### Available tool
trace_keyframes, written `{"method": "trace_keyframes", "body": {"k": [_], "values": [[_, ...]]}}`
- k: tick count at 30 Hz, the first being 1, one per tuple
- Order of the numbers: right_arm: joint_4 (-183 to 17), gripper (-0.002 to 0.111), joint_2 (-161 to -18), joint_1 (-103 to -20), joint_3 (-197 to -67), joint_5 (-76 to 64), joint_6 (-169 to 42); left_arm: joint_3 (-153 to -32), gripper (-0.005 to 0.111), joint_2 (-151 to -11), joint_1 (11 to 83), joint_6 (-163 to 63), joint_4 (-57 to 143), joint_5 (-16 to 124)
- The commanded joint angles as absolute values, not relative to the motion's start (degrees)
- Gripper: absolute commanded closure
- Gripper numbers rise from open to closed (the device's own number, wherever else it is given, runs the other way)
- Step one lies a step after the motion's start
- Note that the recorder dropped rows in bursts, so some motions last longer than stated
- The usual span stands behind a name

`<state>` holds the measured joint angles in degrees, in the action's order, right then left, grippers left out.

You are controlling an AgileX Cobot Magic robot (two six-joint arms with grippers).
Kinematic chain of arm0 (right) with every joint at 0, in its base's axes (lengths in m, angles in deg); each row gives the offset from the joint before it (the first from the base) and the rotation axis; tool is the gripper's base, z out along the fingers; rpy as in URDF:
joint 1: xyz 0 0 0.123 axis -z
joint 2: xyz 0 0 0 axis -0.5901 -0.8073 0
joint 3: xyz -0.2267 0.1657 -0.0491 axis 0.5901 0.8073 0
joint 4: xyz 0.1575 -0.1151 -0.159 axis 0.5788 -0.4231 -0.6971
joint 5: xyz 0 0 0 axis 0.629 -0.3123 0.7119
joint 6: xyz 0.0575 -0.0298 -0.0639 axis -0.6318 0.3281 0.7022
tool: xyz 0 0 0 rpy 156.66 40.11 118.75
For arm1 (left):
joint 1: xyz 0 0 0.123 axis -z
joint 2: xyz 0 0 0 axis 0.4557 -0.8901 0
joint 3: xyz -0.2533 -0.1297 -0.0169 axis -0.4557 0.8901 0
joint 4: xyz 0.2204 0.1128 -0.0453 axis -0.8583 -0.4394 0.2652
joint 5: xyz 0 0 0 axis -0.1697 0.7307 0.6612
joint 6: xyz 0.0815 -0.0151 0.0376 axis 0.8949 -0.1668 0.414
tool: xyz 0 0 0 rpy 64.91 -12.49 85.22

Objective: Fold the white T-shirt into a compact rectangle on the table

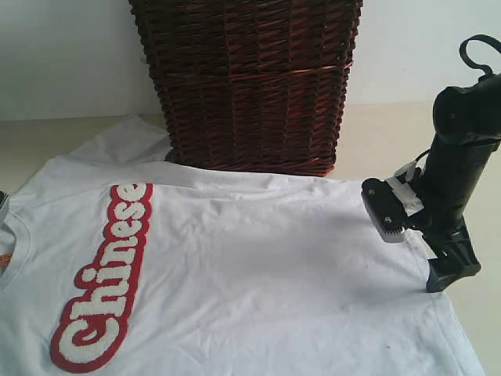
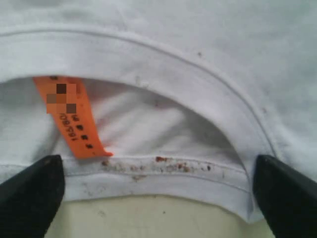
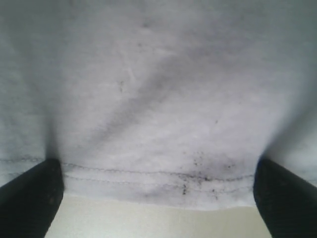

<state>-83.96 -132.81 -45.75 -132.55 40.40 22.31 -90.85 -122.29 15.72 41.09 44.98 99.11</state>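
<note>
white cotton short-sleeved t-shirt (image 1: pixel 258 266) lies spread flat, print side up, on the pale beige matte surface (image 1: pixel 383 133), directly in front of a dark brown woven wicker basket (image 1: pixel 246 78). the shirt's far edge reaches the foot of the basket. one sleeve (image 1: pixel 129 137) shows just beside the basket's lower left corner. cloth mostly smooth, with a few shallow creases.

fuzzy white "chinese" lettering outlined in red (image 1: pixel 106 282) runs in a line leading away from the basket, in front of it and off to its left.

right hand (image 1: pixel 419 243): black, pointing down at the shirt's edge, in front of the basket's right corner. fingers spread wide, nothing pinched. its wrist view shows the shirt's double-stitched hem (image 3: pixel 158 181) lying across the gap between the two black fingertips. dark specks mark the cloth near the stitching, and bare surface lies beyond the hem.

left hand (image 2: pixel 158 198): made out only in its own wrist view, so its place relative to the basket cannot be told. fingers spread wide, one black tip at each end of the ribbed neck collar (image 2: pixel 198 74), nothing pinched. a small orange neck tag (image 2: pixel 74 119) hangs inside the collar, its print partly blurred. reddish-brown flecks sit along the collar seam nearest the fingertips. bare surface shows just past the collar edge.
</note>
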Motion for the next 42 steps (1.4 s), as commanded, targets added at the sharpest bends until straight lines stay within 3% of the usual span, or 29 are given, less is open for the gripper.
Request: {"method": "trace_keyframes", "body": {"k": [1, 4, 8, 10, 42], "values": [[-85.65, 0.014, -134.59, -45.55, -131.81, 35.75, 22.81, -90.16, 0.002, -123.12, 15.81, 40.09, 43.69, 98.72], [-86.16, 0.039, -134.59, -45.55, -131.81, 35.12, 22.93, -90.16, 0.002, -123.12, 15.81, 40.09, 43.69, 98.72], [-87.07, 0.089, -134.59, -45.55, -131.81, 36.34, 22.78, -90.16, 0.002, -123.12, 15.81, 40.09, 43.69, 98.72], [-87.17, 0.108, -134.59, -45.55, -131.81, 36.48, 22.66, -90.16, 0.002, -123.12, 15.81, 40.09, 43.69, 98.72], [-82.73, 0.108, -134.59, -45.55, -131.81, 34.06, 22.67, -90.16, 0.002, -123.12, 15.81, 40.09, 43.69, 98.72]]}}
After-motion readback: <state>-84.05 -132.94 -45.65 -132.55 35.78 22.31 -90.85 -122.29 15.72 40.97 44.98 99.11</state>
